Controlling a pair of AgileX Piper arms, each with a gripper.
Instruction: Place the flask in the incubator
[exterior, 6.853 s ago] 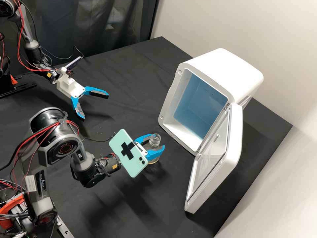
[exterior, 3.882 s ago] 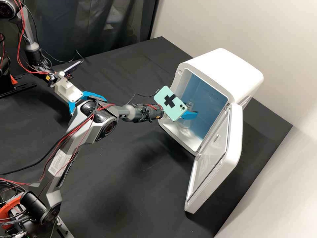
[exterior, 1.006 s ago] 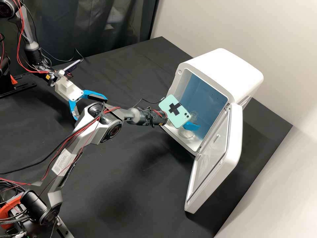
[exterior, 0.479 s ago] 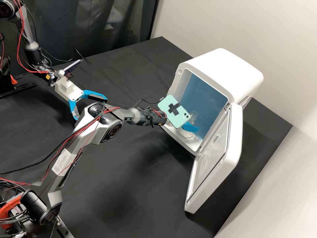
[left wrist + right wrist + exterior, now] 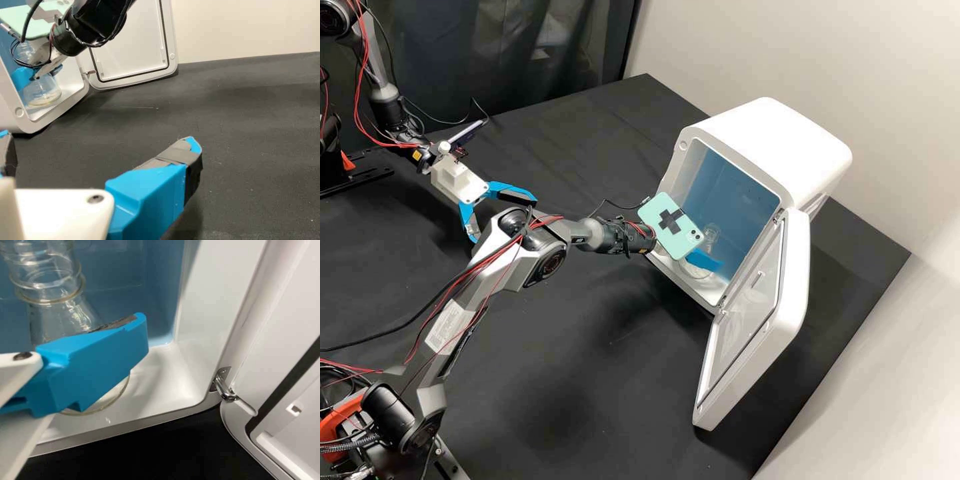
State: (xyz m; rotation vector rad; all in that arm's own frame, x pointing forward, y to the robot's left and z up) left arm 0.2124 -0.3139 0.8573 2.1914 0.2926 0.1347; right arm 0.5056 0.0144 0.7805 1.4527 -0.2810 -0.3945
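The clear glass flask [image 5: 711, 233] stands upright on the floor of the white incubator [image 5: 780, 143], which has a blue interior, near the front lip. My right gripper [image 5: 705, 252] is inside the opening, open, and one blue finger [image 5: 95, 362] sits beside the flask [image 5: 47, 275] below the neck. The left wrist view shows the flask [image 5: 42, 91] resting on the incubator floor under the right wrist. My left gripper [image 5: 501, 215] hovers open over the bench at the back left, holding nothing.
The incubator door [image 5: 757, 313] hangs open to the front right, hinged at a metal latch [image 5: 225, 390]. A mint-green phone [image 5: 670, 225] is mounted on the right wrist. Bare black bench [image 5: 600, 373] lies in front of the incubator.
The right arm carried the flask from the bench into the incubator and lowered it to the floor. Over the last second the wrist has barely moved, and the flask stays put.
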